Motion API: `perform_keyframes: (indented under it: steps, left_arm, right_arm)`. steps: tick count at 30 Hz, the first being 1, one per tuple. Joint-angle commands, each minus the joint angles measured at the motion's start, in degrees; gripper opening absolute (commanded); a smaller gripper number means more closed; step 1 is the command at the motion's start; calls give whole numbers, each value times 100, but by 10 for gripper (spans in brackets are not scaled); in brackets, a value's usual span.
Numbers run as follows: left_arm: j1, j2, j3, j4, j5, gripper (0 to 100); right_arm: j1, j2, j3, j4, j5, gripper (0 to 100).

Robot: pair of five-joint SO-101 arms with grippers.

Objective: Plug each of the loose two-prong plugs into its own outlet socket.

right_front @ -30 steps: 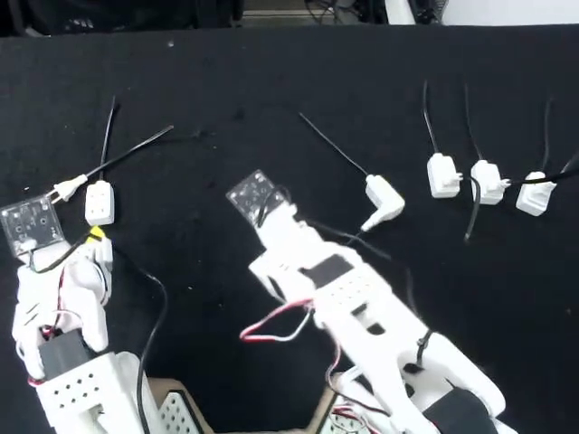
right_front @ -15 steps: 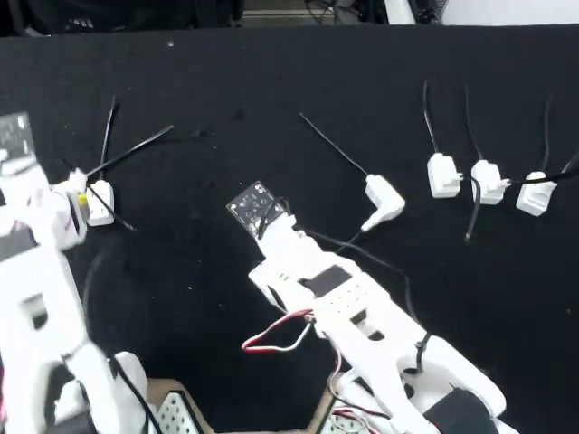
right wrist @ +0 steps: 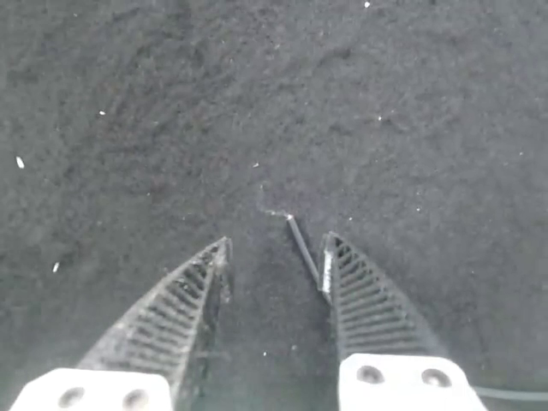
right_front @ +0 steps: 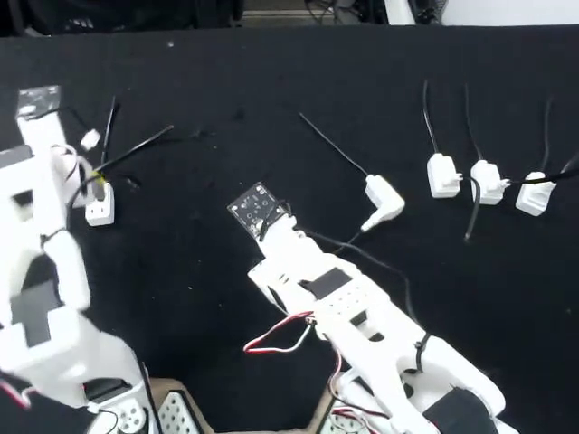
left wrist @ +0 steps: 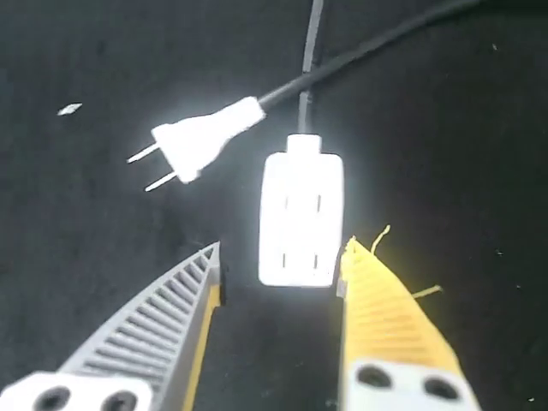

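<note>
A white outlet socket [left wrist: 301, 218] lies flat on the black cloth, its slots facing up. A loose white two-prong plug [left wrist: 201, 141] on a black cord lies right beside it, prongs pointing away from the socket. My left gripper [left wrist: 278, 250] is open, and its grey and yellow fingers flank the socket's near end without holding it. In the high view that socket [right_front: 99, 206] sits at the far left by the left arm [right_front: 41, 226]. My right gripper [right wrist: 274, 244] hangs open over bare cloth near a thin cord end [right wrist: 298, 240]. The right arm [right_front: 312, 276] is at mid-table.
A white angled plug [right_front: 384, 201] with a black cord lies right of centre. Three more white plug or socket pieces [right_front: 488, 181] with cords sit in a row at the far right. Black cloth covers the whole table.
The left arm has come down and swung toward the far left, bringing its gripper over the socket and plug. The right arm has barely shifted.
</note>
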Motion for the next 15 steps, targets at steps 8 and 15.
perform_keyframes:
  steps: [8,15]
  left_arm:
    - [171,2655,-3705,1459,-70,226]
    - [215,4070,-5244,2154,-62,223]
  right_arm:
    - [-79,-207,-4,-97,0,155]
    - [-79,-207,-4,-97,0,155]
